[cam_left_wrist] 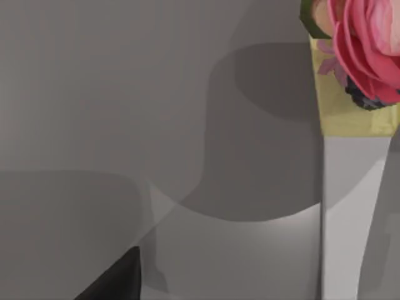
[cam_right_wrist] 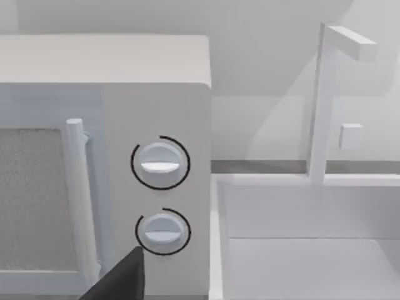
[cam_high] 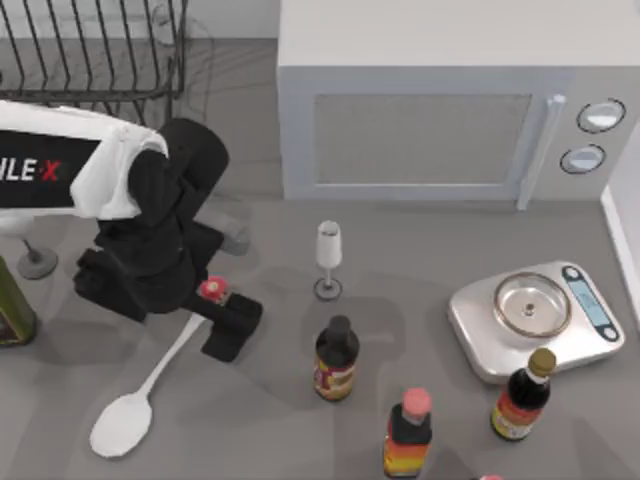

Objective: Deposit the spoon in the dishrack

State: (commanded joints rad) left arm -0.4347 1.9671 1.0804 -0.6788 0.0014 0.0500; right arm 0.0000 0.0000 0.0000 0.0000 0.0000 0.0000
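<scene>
One spoon (cam_high: pixel 150 385): knob at left pincer (cam_high: pixel 215 300); grip apparently unclear.

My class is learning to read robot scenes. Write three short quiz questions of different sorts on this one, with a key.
1. True or false: the spoon lies in the dishrack.
2. Which end of the spoon is the left gripper at: A bowl, B knob, C neither?
3. Fill in: the small glass stands in front of the ___.

Key: 1 false, it lies on the table. 2 B. 3 microwave.
</scene>
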